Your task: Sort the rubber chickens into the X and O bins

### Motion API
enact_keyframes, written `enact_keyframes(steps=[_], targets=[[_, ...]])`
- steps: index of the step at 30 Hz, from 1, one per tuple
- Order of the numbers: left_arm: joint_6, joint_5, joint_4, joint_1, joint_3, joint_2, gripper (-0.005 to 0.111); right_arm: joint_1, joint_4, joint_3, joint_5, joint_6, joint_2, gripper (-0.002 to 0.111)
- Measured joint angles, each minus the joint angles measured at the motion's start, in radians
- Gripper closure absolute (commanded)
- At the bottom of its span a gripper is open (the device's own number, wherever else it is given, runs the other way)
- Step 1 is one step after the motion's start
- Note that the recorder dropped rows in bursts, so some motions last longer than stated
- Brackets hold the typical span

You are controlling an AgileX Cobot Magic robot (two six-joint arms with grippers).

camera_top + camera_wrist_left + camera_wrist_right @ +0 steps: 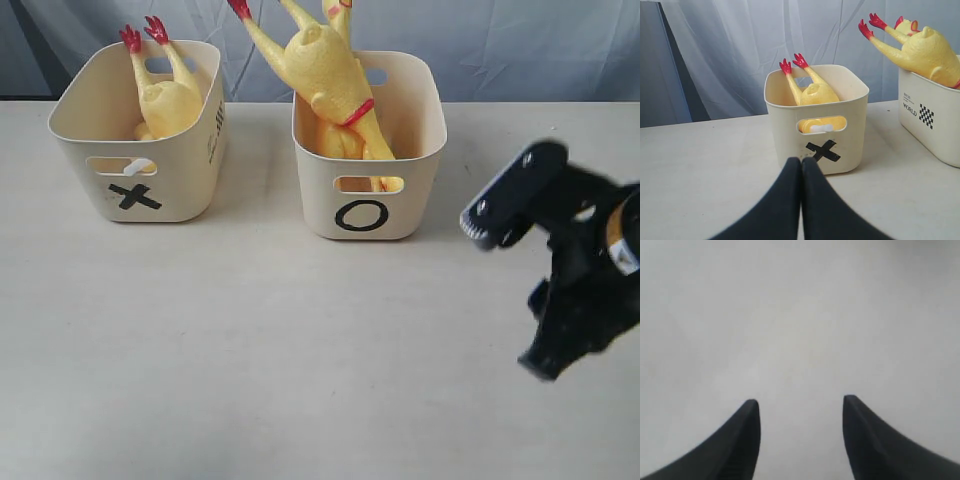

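Pale table (250, 380), chickens (325, 70) binned, clear of jaws

Soft, even light; the right hand (800, 402) looks slightly blurred.

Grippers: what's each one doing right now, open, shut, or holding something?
Left gripper: shut, holding nothing.
Right gripper: open, nothing between the jaws.

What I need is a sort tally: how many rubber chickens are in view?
3 at least: one rubber chicken feet-up in the X bin; a top chicken leaning out of the O bin; a lower chicken under it. Others may be hidden inside.
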Motion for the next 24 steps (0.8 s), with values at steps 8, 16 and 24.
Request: enact_keyframes(steps=[8,16,24], targets=[[0.0,0.0,0.0,0.0,0.0,0.0,0.107,-0.12,-0.244,0.0,-0.314,-0.047,-0.425,0.06],[0.0,0.0,0.0,0.0,0.0,0.0,0.107,-0.426,-0.216,0.0,-0.225,0.023,-0.795,0.06],[0.0,0.0,0.0,0.0,0.0,0.0,0.107,-0.662,0.012,0.007,-0.297,0.021,-0.999,0.06]])
